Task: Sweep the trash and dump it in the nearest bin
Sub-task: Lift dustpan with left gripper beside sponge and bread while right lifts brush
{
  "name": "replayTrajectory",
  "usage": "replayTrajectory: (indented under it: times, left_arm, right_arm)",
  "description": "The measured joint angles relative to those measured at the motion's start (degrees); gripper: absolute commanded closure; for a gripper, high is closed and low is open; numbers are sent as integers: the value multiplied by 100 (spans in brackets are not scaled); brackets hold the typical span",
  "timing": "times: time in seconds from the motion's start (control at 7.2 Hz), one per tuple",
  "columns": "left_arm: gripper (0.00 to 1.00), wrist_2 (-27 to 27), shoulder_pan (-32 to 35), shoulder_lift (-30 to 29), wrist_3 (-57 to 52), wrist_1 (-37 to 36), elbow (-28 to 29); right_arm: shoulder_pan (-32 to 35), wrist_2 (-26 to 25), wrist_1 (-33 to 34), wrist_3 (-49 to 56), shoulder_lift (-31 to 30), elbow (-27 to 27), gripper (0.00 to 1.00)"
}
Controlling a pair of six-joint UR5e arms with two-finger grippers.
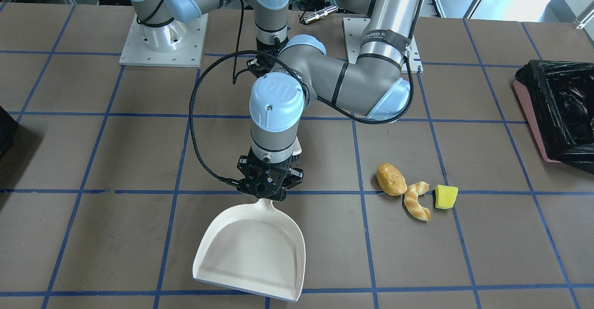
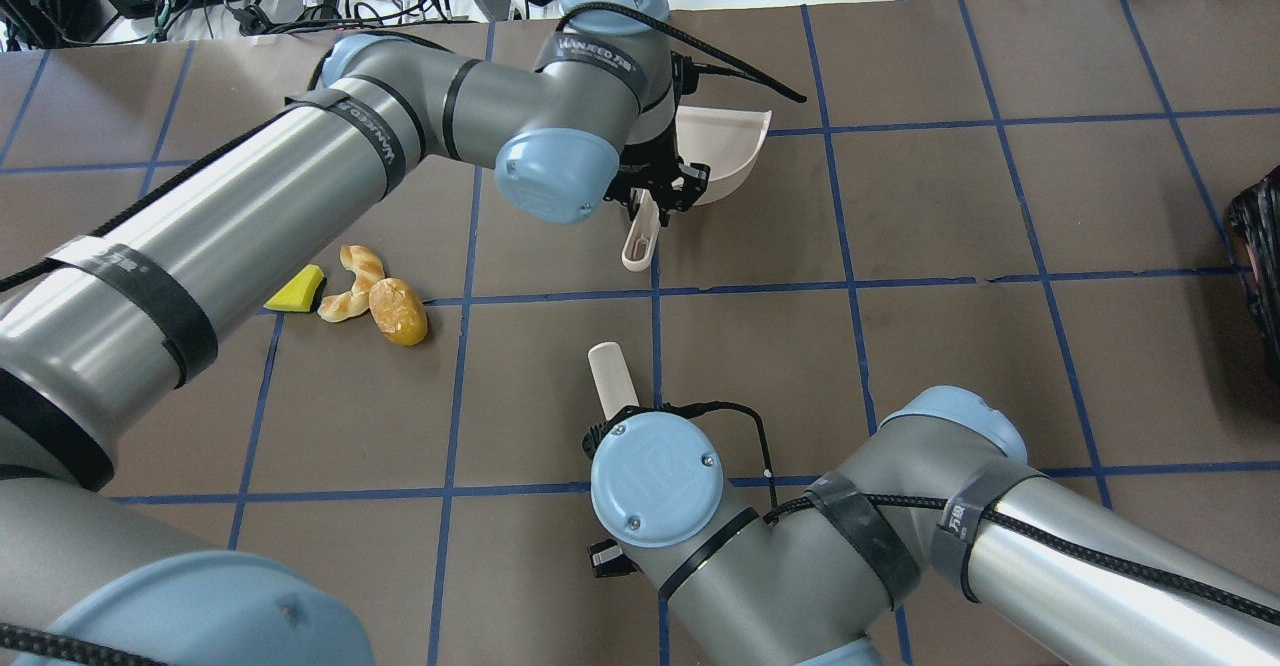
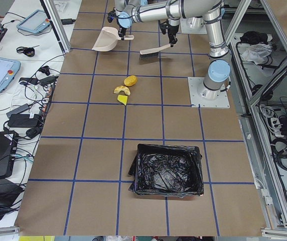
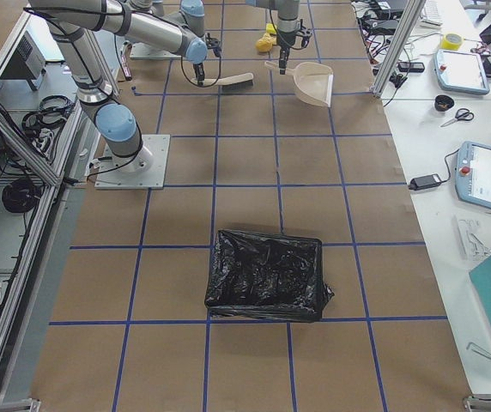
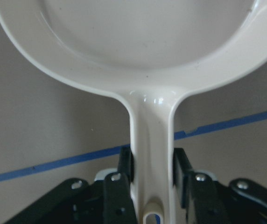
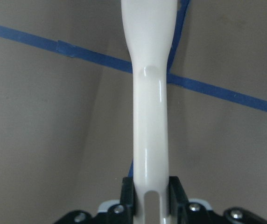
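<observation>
The trash lies together on the brown table: a golden potato-like lump (image 1: 391, 179), a tan croissant twist (image 1: 416, 201) and a yellow-green sponge cube (image 1: 445, 196). It also shows in the overhead view (image 2: 398, 312). My left gripper (image 1: 267, 190) is shut on the handle of a cream dustpan (image 1: 253, 258), about one grid square from the trash. My right gripper (image 6: 151, 191) is shut on the white handle of a brush (image 2: 612, 376) and is hidden under its wrist in the overhead view. The pink bin with a black bag (image 1: 533, 114) stands at the table's edge beyond the trash.
A second black-bag-lined container (image 4: 267, 275) stands toward the table's other end, and its edge shows in the overhead view (image 2: 1262, 246). The two arm bases (image 1: 162, 44) stand at the robot's side. Blue tape lines grid the table.
</observation>
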State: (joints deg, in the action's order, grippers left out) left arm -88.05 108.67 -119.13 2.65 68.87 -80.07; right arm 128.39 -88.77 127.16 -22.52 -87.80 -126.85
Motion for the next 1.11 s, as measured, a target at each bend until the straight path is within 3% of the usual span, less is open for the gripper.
replayTrajectory:
  times: [0.42, 0.69, 1.11]
  left_arm:
    - [100, -220, -1215, 286, -2224, 1155, 449]
    - [100, -762, -2007, 668, -3877, 1656, 203]
    - [100, -1235, -3382, 1173, -6631, 1754, -285]
  right_arm:
    - [-106, -47, -153, 4, -163, 175, 100]
    - [-413, -174, -487, -90, -461, 348, 100]
    - [-923, -322, -601, -640, -634, 386, 100]
